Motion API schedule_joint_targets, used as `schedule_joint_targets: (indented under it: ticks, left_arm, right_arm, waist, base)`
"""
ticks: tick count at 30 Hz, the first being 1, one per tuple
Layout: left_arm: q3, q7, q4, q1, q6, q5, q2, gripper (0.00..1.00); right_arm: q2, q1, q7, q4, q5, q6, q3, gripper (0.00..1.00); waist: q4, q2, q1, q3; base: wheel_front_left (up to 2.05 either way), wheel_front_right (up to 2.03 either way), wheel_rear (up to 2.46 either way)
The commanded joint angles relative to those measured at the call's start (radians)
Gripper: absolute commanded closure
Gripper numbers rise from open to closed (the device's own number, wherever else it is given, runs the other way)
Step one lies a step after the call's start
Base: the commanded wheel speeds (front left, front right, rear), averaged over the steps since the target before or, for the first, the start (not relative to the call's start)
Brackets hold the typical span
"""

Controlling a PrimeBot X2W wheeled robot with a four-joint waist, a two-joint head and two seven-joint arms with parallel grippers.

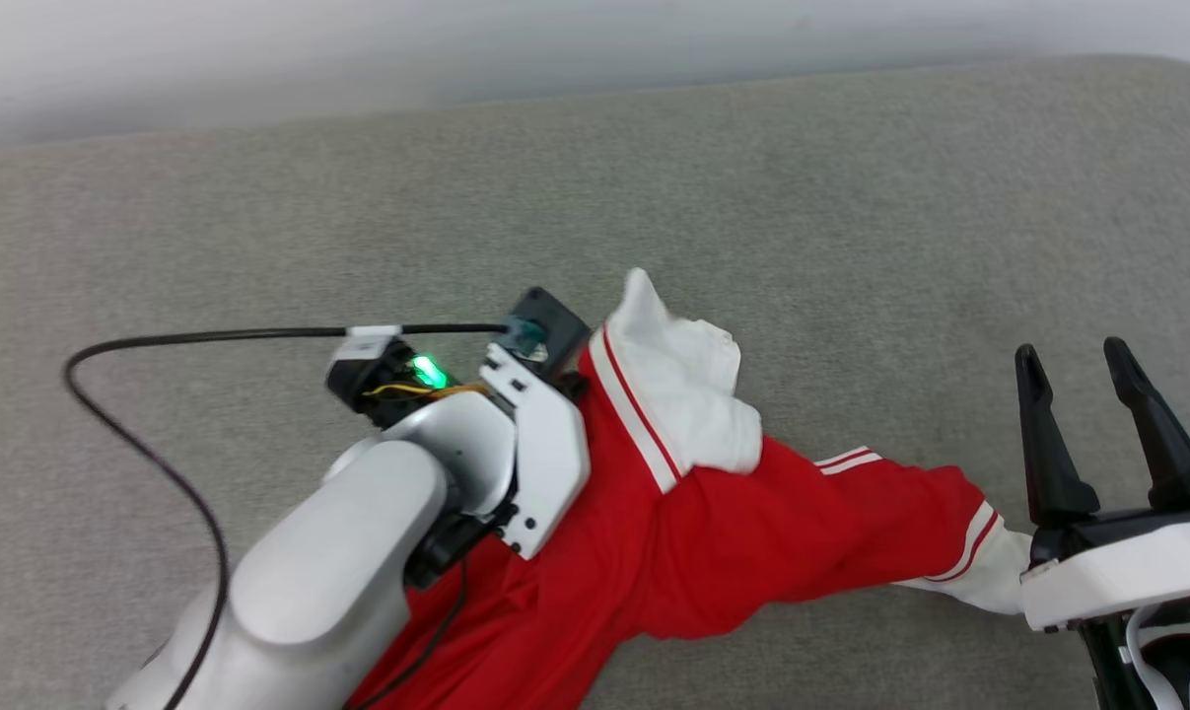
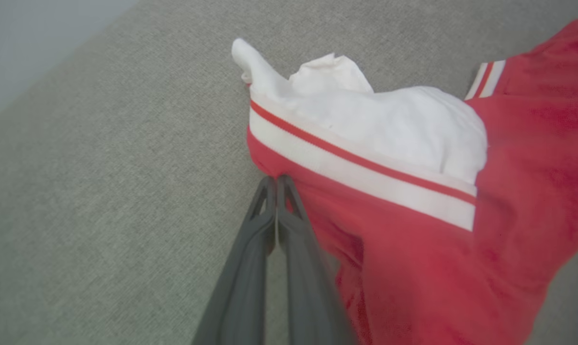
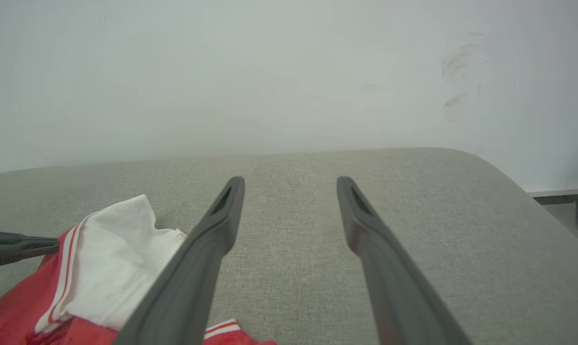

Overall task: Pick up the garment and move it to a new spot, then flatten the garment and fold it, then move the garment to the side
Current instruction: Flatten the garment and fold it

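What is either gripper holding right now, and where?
The left gripper appears pinched on the garment at its red edge below the sleeve stripes; right gripper holds nothing.

1. The right gripper (image 3: 291,182) held its two dark fingers wide apart above the grey fabric surface (image 3: 437,230).
2. The garment (image 3: 16,311) lay at lower centre, white sleeve end uppermost.
3. The left gripper (image 3: 49,246), fingers together, met its striped edge.

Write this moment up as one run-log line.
phase: pickup | left gripper: jaws shut on garment, red edge beside striped sleeve | right gripper: jaws open, holding nothing | garment: crumpled on grey surface, unfolded
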Motion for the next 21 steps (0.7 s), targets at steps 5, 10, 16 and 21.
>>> schedule_joint_targets:
  ticks: [5,10,16,21]
  left_arm:
    - [0.073,-0.058,-0.106,0.108,0.090,-0.025,0.071,1.00]
    - [0.152,-0.087,-0.197,0.283,0.201,-0.090,0.131,1.00]
    - [0.217,-0.138,-0.226,0.503,0.292,-0.195,0.127,1.00]
    - [0.244,-0.218,-0.210,0.558,0.311,-0.219,0.086,0.00]
  right_arm:
    - [0.007,0.033,0.014,-0.022,-0.009,0.000,-0.016,0.00]
    - [0.010,0.043,0.024,-0.036,-0.017,0.000,-0.020,0.00]
    - [0.015,0.058,0.039,-0.053,-0.024,0.000,-0.021,0.00]
    - [0.016,0.072,0.050,-0.056,-0.027,0.000,-0.021,0.00]
  waist:
    - [0.060,-0.0001,-0.0001,-0.043]
    - [0.090,-0.0001,-0.0001,-0.065]
    - [0.112,-0.0001,-0.0001,-0.086]
    - [0.118,-0.0001,-0.0001,-0.110]
  base:
    - [0.00,0.00,0.00]
    - [0.00,0.00,0.00]
    - [0.00,0.00,0.00]
    - [0.00,0.00,0.00]
